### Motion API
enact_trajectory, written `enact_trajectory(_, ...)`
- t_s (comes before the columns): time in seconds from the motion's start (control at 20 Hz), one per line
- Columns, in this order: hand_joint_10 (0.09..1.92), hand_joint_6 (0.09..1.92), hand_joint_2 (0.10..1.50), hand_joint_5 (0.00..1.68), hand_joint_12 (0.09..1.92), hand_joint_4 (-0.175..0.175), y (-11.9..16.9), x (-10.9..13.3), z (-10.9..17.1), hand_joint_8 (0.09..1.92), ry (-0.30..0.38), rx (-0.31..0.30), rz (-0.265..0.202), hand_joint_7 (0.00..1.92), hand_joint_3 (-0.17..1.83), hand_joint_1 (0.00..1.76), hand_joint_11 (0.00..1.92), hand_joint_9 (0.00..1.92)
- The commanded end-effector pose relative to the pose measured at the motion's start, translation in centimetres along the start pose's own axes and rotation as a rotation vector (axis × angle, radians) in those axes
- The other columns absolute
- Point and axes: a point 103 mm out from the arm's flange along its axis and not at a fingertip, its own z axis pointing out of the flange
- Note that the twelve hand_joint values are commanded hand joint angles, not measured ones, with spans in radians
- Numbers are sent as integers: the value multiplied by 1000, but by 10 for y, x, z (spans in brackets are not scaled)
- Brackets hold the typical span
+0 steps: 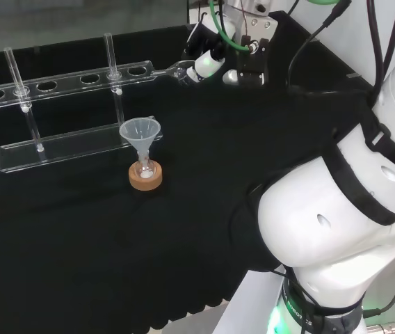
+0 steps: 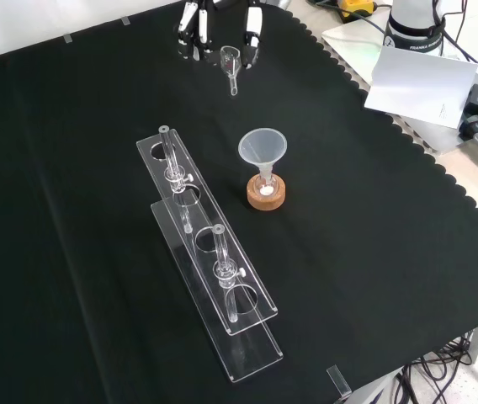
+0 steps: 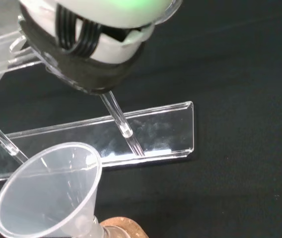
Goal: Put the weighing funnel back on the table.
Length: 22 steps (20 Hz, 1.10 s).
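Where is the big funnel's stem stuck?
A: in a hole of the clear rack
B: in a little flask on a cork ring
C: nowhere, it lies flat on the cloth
B: the funnel stands mouth up with its stem in the flask on the cork ring, beside the rack, not in it.

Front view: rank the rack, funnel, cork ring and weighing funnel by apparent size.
1. rack
2. funnel
3. cork ring
4. weighing funnel, though it is farthest from the camera, so this last rank is less sure.
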Motion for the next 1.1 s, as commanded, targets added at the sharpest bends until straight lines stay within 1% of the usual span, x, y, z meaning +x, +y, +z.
enact_trajectory(0.05, 297, 369, 671, 1409, 990, 175, -3, -11, -5, 692, 34, -16, 14, 547, 546, 1146, 885, 1012)
enact_trajectory(0.1, 297, 369, 671, 1409, 990, 175, -3, -11, -6, 692, 35, -19, 19, 547, 546, 1146, 885, 1012)
enact_trajectory(0.3, 296, 369, 671, 1409, 988, 175, -2, -25, -12, 692, 44, -39, 37, 548, 546, 1146, 886, 1013)
enact_trajectory(0.45, 295, 369, 671, 1409, 988, 175, 1, -41, -19, 692, 47, -50, 56, 548, 546, 1146, 886, 1013)
enact_trajectory(0.6, 295, 368, 671, 1409, 987, 175, 7, -58, -23, 692, 67, -54, 72, 549, 546, 1146, 886, 1014)
enact_trajectory(0.75, 294, 368, 671, 1409, 986, 175, 16, -71, -26, 691, 86, -50, 73, 549, 546, 1146, 887, 1014)
enact_trajectory(0.8, 294, 368, 671, 1409, 986, 175, 19, -80, -28, 691, 91, -50, 75, 549, 546, 1146, 887, 1014)
enact_trajectory(1.0, 294, 368, 671, 1409, 986, 175, 35, -98, -26, 691, 86, -41, 100, 550, 546, 1146, 887, 1014)
enact_trajectory(1.1, 293, 368, 671, 1409, 985, 175, 43, -108, -24, 691, 85, -35, 103, 551, 546, 1146, 888, 1015)
